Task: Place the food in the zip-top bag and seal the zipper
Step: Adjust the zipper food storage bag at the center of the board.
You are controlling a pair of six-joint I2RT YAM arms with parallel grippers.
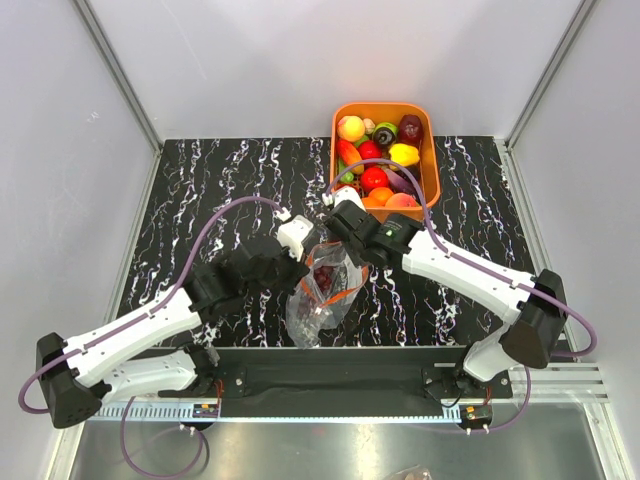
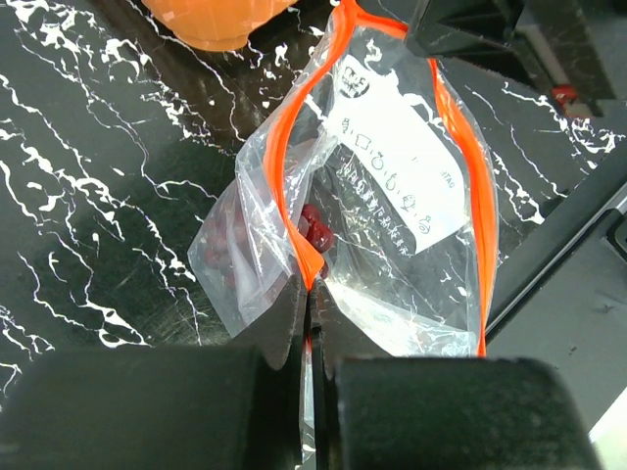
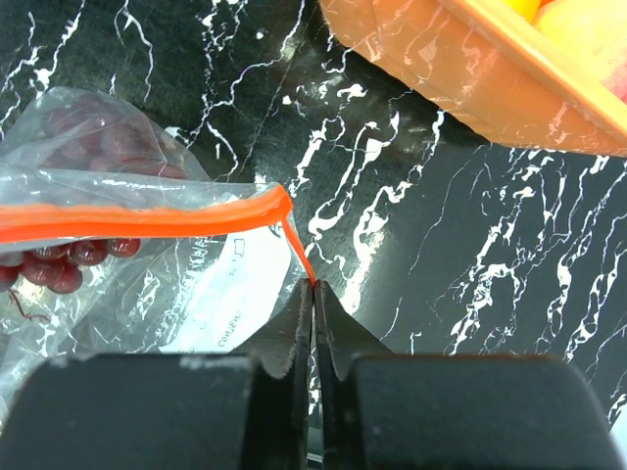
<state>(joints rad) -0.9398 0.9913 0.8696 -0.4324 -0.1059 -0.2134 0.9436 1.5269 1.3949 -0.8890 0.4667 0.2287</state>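
Note:
The clear zip-top bag [image 1: 322,290] hangs between both grippers over the middle of the table, its mouth open. A purple grape bunch [image 3: 61,262] lies inside it, also seen in the left wrist view [image 2: 315,233]. My left gripper [image 2: 312,290] is shut on the near side of the red-orange zipper [image 2: 284,157]. My right gripper [image 3: 313,286] is shut on the far end of the zipper [image 3: 147,219]. From above, the left gripper [image 1: 300,262] and the right gripper [image 1: 336,238] flank the bag's mouth. More food [image 1: 375,178] fills the orange basket.
The orange basket [image 1: 428,150] stands at the back right of the black marbled table [image 1: 200,190], just beyond the right gripper; its wall shows in the right wrist view [image 3: 460,78]. Grey walls enclose the table's back and sides.

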